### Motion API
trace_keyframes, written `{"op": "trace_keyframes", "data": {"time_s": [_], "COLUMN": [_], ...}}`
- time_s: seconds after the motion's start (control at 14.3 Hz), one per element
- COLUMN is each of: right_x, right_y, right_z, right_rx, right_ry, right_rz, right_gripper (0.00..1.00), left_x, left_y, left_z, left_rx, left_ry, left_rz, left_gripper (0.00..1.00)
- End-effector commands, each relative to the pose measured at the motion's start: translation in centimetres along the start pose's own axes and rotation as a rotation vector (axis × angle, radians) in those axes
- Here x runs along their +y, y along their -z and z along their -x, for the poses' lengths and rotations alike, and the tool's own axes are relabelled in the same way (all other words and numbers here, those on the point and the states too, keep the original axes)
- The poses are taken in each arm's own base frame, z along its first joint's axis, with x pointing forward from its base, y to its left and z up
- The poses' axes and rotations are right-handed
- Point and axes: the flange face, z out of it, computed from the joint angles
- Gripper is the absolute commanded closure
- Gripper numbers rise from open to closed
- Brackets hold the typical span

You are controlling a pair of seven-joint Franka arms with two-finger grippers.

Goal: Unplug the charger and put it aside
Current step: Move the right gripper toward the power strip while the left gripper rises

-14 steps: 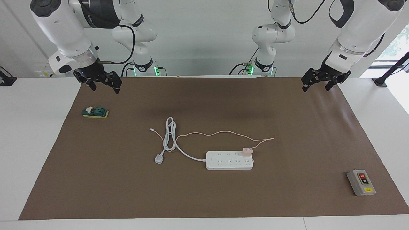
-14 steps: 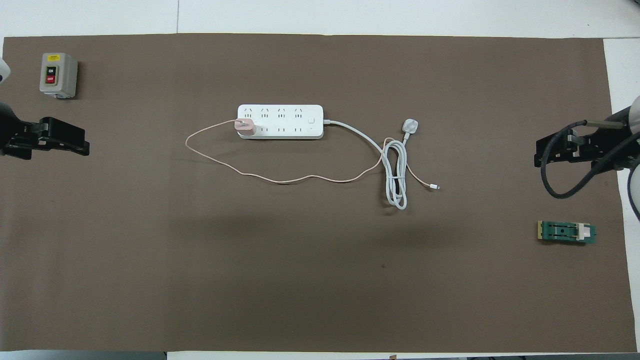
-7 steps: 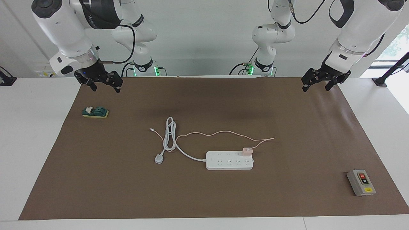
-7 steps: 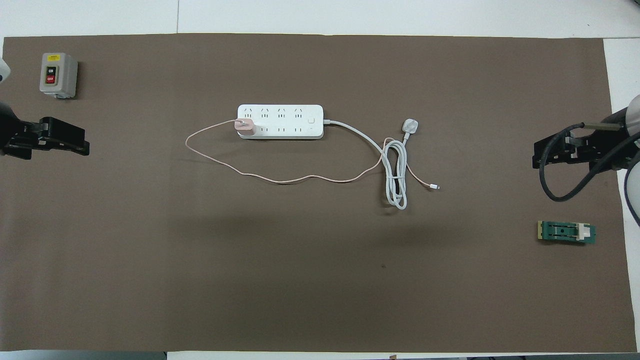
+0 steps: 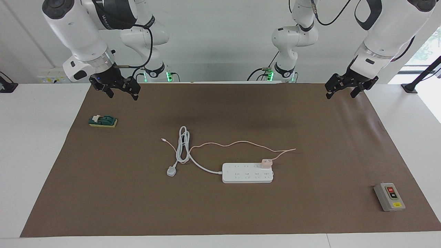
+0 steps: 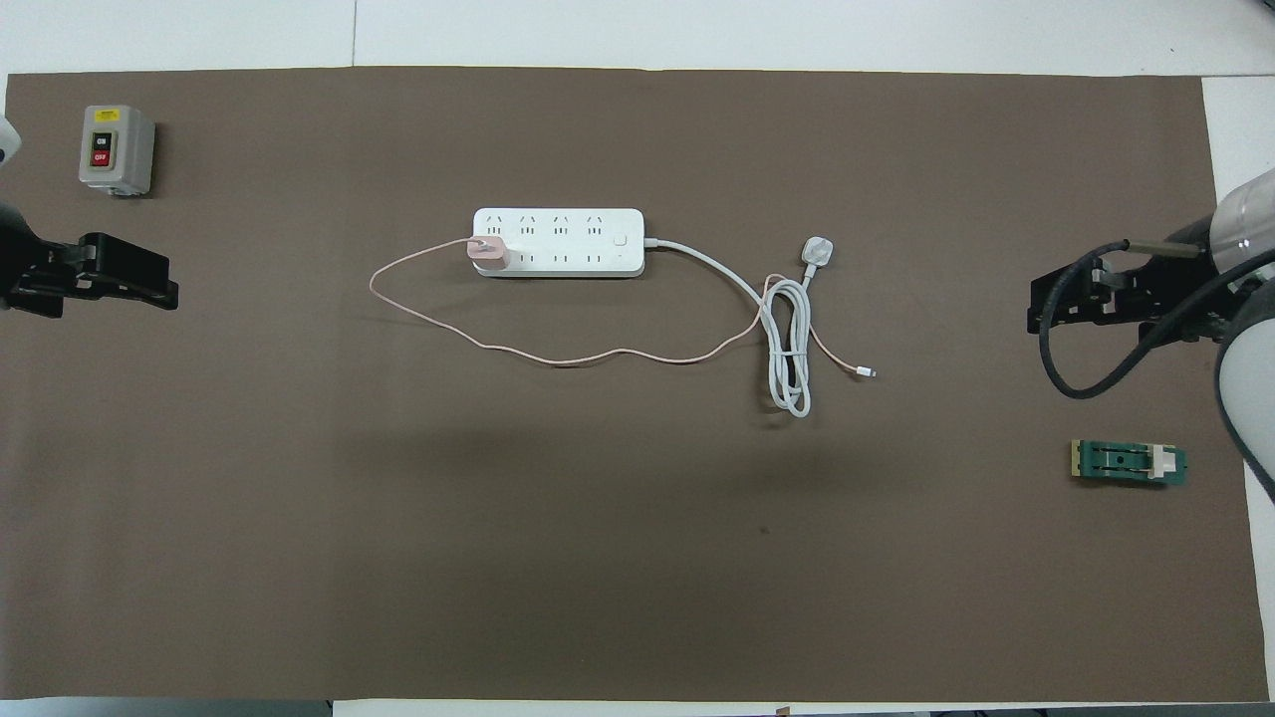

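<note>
The charger [image 5: 266, 163], a small pale pink cube, is plugged into the white power strip [image 5: 247, 173] at the strip's end toward the left arm. It also shows in the overhead view [image 6: 489, 253], on the strip [image 6: 573, 242]. Its thin pink cable [image 5: 241, 142] loops over the mat on the robots' side of the strip. My right gripper [image 5: 123, 96] is open and empty, up in the air over the mat's right-arm end. My left gripper [image 5: 340, 96] is open and empty, up over the mat's left-arm end. Both are well apart from the charger.
The strip's thick white cord lies coiled, with its white three-pin plug [image 5: 171, 171] toward the right arm's end. A grey switch box [image 5: 389, 197] stands at the left arm's end, farther from the robots. A small green block [image 5: 102, 121] lies under the right gripper's side.
My right gripper has moved a little toward the middle of the table. The left arm, charger and strip have not moved.
</note>
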Motion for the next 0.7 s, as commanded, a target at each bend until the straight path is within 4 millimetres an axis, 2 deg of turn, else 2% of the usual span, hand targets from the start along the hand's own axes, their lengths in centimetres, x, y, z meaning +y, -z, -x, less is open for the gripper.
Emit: {"op": "trace_keyframes", "data": {"time_s": [0.0,0.21,0.28,0.49,0.63], "right_x": [-0.2,-1.0,-1.3,-3.5,-4.7], "right_y": [0.0,-0.6,-1.5,-3.2,-4.3], "right_z": [0.5,0.1,-0.4,-2.0,-2.7], "right_rx": [-0.016,-0.083,-0.122,-0.131,-0.165], "right_ry": [-0.265,-0.581,-0.679,-0.958,-1.074], "right_rz": [-0.047,-0.117,-0.132,-0.161,-0.196], "right_gripper": [0.00,0.00,0.00,0.00,0.00], "left_x": [0.0,0.0,0.0,0.3,1.5], "left_y": [0.0,0.1,0.1,-0.5,-1.0], "left_z": [0.2,0.1,0.1,-0.3,-0.9], "left_rx": [0.017,0.021,0.023,0.015,0.009], "left_ry": [-0.007,-0.005,-0.004,0.031,0.065], "left_rz": [-0.013,-0.012,-0.012,-0.011,-0.008], "left_gripper": [0.00,0.00,0.00,0.00,0.00]}}
